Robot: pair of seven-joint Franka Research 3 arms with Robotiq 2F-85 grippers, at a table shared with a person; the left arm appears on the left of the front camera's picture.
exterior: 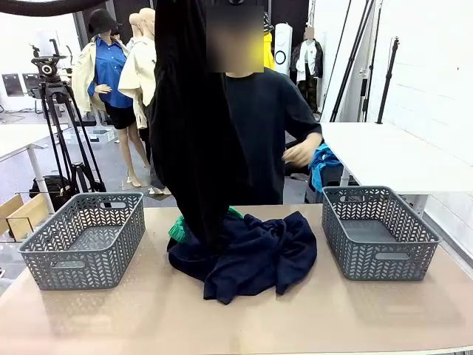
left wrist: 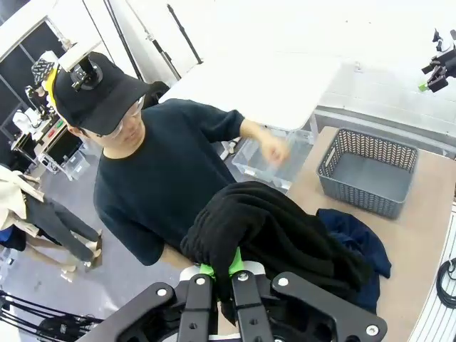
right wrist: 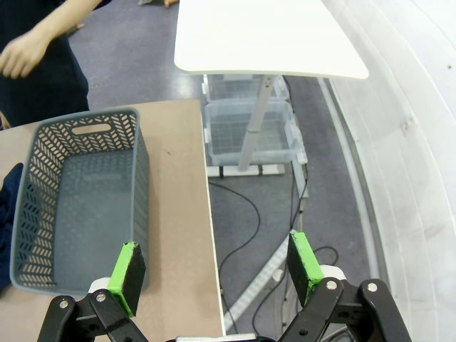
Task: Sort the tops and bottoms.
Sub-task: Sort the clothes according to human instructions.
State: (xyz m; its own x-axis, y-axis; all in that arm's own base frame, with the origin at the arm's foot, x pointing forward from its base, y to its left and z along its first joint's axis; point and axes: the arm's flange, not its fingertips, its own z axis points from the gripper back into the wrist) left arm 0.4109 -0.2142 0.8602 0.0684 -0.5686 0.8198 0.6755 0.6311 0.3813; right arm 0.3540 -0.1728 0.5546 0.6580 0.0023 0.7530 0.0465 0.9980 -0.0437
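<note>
I find the left tool (left wrist: 219,267) clamped tight on the soft black cloth garment (exterior: 188,111). It hangs as a long column from the 12 o'clock edge of the front view down onto the heap of dark navy cloth garments (exterior: 259,255) at the middle of the tan table (exterior: 332,318), where a bright green cloth garment (exterior: 177,228) peeps out at the heap's 10 o'clock. I record the right tool (right wrist: 214,267) spread wide and holding nothing, over the table's edge, with the grey perforated plastic basket (right wrist: 140,178) at 10 o'clock in its wrist view. That basket stands at 3 o'clock of the heap and a second grey perforated basket (exterior: 111,244) at 9 o'clock, while the person's hand (exterior: 301,153) is raised beyond the far edge.
</note>
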